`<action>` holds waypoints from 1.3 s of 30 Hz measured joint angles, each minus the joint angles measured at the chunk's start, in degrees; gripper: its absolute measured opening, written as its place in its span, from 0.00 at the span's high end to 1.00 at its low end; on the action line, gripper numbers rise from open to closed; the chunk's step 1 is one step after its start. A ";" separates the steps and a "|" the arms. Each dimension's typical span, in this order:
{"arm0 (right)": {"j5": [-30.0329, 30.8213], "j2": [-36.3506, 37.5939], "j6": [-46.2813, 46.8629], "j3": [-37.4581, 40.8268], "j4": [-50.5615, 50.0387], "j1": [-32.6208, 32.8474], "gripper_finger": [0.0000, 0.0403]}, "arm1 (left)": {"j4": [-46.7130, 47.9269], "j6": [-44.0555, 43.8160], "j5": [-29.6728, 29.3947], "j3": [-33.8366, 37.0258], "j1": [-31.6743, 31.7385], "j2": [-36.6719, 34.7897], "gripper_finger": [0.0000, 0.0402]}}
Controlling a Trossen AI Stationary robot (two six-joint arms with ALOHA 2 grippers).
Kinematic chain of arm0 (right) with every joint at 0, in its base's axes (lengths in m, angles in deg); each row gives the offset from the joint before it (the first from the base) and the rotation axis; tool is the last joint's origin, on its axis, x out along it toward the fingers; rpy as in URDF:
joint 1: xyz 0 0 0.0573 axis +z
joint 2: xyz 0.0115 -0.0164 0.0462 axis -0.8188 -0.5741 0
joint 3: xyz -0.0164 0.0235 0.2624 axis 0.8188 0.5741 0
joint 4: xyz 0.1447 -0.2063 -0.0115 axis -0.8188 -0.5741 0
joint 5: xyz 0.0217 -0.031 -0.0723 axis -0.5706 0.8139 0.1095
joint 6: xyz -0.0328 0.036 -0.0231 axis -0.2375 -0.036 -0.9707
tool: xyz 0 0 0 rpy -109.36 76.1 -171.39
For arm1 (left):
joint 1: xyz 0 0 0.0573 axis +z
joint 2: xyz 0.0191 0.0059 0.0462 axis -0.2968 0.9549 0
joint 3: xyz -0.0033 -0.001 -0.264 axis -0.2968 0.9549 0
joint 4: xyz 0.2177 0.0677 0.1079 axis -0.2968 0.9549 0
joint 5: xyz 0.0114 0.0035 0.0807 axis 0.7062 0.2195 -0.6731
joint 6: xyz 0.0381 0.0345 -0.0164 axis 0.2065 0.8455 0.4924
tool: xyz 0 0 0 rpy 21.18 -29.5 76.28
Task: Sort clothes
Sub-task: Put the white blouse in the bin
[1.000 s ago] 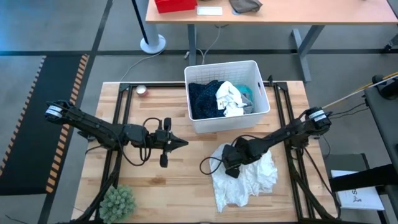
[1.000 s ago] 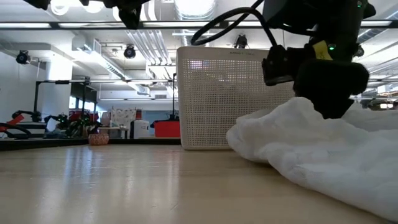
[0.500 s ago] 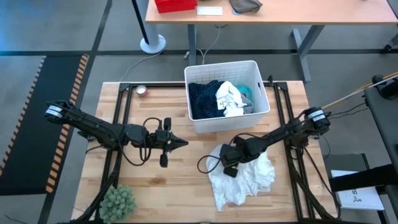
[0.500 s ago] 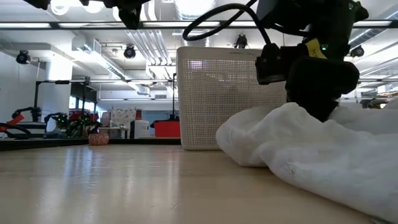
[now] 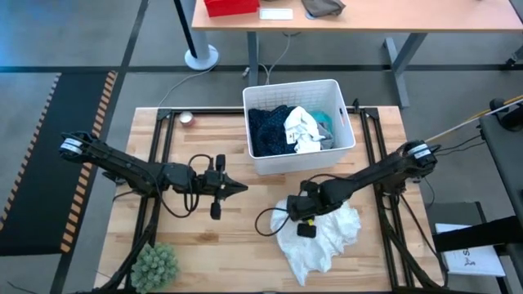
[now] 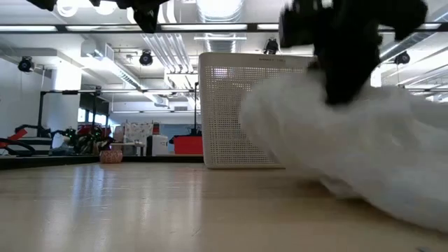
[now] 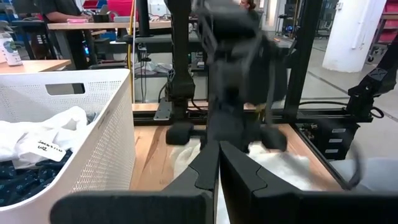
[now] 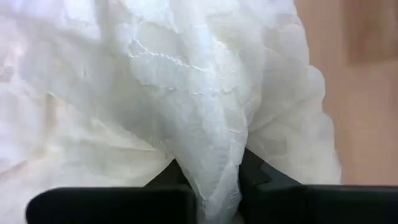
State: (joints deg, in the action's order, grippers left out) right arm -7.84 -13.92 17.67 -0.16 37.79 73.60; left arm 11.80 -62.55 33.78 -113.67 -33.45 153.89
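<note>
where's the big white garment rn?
High view: the large white garment lies on the table's right half, just in front of the white bin, with the right claw shut on its upper left part.

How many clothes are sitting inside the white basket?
3 that I can see: a navy patterned one on the left, a white one in the middle, and a teal one peeking out on the right. More may be hidden underneath.

A robotics lab: a pale wooden worktable point(image 5: 237, 237) framed by black metal rails stands on grey floor with orange-black hazard striping point(image 5: 90, 131), other dark robot rigs point(image 6: 42, 136) behind under exposed ceiling ducts point(image 6: 168, 45).
</note>
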 joint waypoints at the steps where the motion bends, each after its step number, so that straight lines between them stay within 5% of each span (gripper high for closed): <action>1: 0.55 0.73 -0.50 -1.08 -0.78 0.38 0.94 | -0.06 0.00 0.00 0.00 -0.02 -0.01 1.00; 25: 21.03 3.85 -3.69 -32.01 -25.77 6.76 0.95 | -0.03 0.42 0.00 0.11 -0.01 -0.01 1.00; 39: 30.06 3.87 -12.55 -56.57 -31.09 7.00 0.95 | -0.07 0.42 -0.01 0.11 -0.02 0.00 1.00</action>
State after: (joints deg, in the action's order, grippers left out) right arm 22.21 -10.05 5.11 -56.73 6.71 80.60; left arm 11.74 -62.14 33.77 -113.56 -33.47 153.89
